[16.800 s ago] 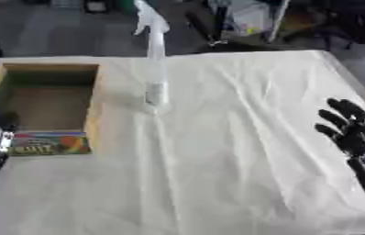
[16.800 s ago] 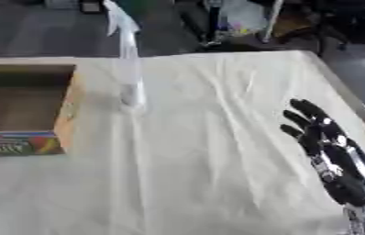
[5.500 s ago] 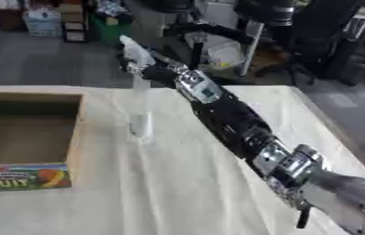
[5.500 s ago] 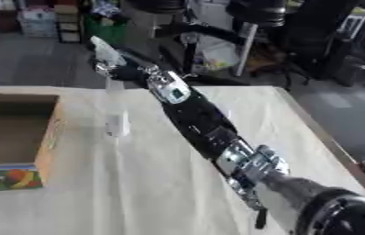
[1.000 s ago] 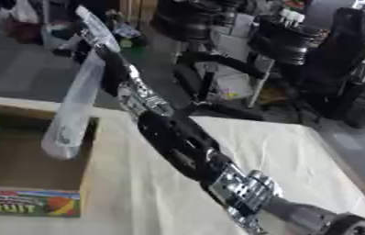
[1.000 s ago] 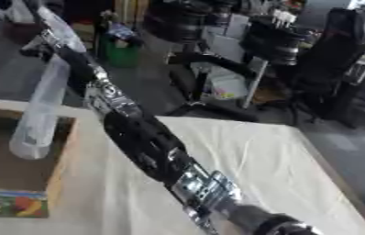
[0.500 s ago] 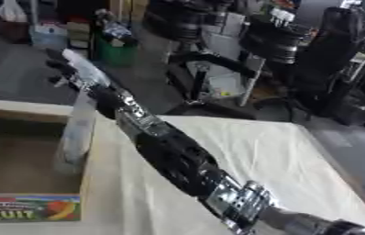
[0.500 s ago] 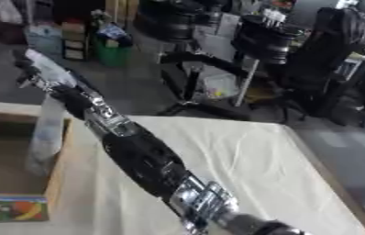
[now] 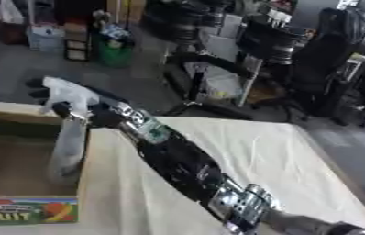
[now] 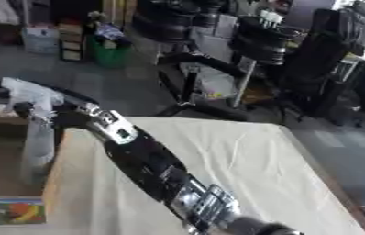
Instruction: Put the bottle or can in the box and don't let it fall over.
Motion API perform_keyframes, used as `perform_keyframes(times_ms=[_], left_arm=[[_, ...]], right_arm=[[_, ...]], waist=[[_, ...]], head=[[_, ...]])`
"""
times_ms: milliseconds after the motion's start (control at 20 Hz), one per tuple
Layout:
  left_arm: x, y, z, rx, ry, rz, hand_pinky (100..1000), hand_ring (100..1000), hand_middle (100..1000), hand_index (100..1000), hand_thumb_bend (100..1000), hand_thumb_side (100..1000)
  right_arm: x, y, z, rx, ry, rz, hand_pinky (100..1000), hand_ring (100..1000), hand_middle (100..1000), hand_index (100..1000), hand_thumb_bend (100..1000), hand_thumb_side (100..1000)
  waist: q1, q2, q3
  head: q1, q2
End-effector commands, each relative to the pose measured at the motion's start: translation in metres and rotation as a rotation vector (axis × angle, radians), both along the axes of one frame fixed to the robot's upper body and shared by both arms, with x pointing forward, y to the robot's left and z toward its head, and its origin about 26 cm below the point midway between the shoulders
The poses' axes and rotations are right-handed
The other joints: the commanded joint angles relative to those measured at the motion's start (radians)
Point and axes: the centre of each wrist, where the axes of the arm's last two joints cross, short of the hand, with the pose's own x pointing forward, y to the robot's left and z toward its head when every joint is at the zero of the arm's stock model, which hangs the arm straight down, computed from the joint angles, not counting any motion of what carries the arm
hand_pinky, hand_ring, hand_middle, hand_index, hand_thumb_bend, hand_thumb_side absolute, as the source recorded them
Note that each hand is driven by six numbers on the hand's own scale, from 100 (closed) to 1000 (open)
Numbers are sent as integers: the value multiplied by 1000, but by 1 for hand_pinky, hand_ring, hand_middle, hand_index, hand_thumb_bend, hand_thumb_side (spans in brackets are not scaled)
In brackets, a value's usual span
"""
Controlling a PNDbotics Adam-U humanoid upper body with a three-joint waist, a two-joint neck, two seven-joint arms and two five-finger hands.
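Observation:
A clear spray bottle (image 9: pixel 65 147) with a white trigger head stands nearly upright inside the cardboard box (image 9: pixel 25 210), close to the box's right wall. Its base is low in the box. My right hand (image 9: pixel 89 114) is curled round the bottle's neck just under the trigger head, and the arm stretches in from the lower right across the table. The box sits at the left edge of the table and has a fruit print on its front. My left hand shows in neither view.
A cream cloth (image 9: pixel 258 156) covers the table to the right of the box. Beyond the far edge stand black office chairs (image 9: pixel 330 59), a green bin (image 9: pixel 113 50) and other clutter on the floor.
The bottle has come down from a tilted, raised pose into the box and now stands nearly upright. My right hand moved down with it. The camera has also shifted.

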Motion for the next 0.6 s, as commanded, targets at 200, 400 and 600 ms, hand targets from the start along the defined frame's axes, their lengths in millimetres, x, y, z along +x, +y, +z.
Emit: perform_keyframes(times_ms=[200,400,600], left_arm=[[-4,1,7,2,-27,6,708,713,595,806,493,600],[-4,2,7,0,-28,8,708,713,595,806,494,600],[-4,2,7,-2,-29,11,708,714,595,806,492,601]], right_arm=[[-4,-22,13,-185,-105,-33,1000,1000,1000,1000,100,426],[-4,-26,10,-271,-97,-75,1000,1000,1000,1000,100,380],[-5,-28,5,-306,-96,-117,1000,1000,1000,1000,100,375]], waist=[[3,-11,-7],[0,-10,-11],[-2,-8,-17]], head=[[-2,-19],[-1,-22],[1,-26]])
